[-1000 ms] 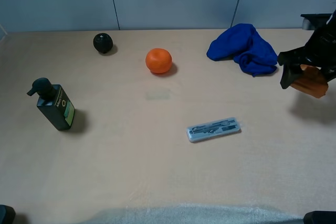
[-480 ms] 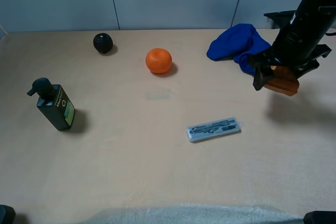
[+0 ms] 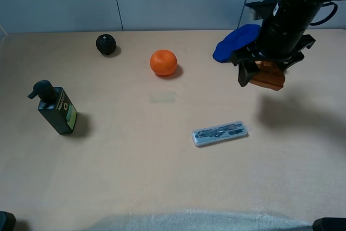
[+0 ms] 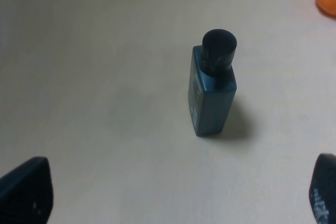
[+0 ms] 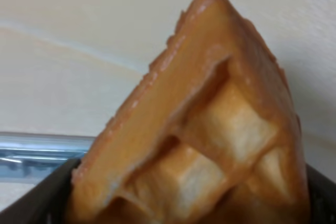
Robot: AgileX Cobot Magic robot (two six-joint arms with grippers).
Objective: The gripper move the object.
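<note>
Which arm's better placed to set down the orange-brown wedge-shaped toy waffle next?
Right. The right gripper holds the orange-brown wedge-shaped toy waffle above the table, beside the blue cloth. The left gripper hangs open short of the dark green pump bottle, far across the table.

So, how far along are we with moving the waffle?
Pickup looks done: the right gripper is shut on the waffle, held clear of the table near the blue cloth. The carry is in hand. Left to do: setting it down and releasing.
</note>
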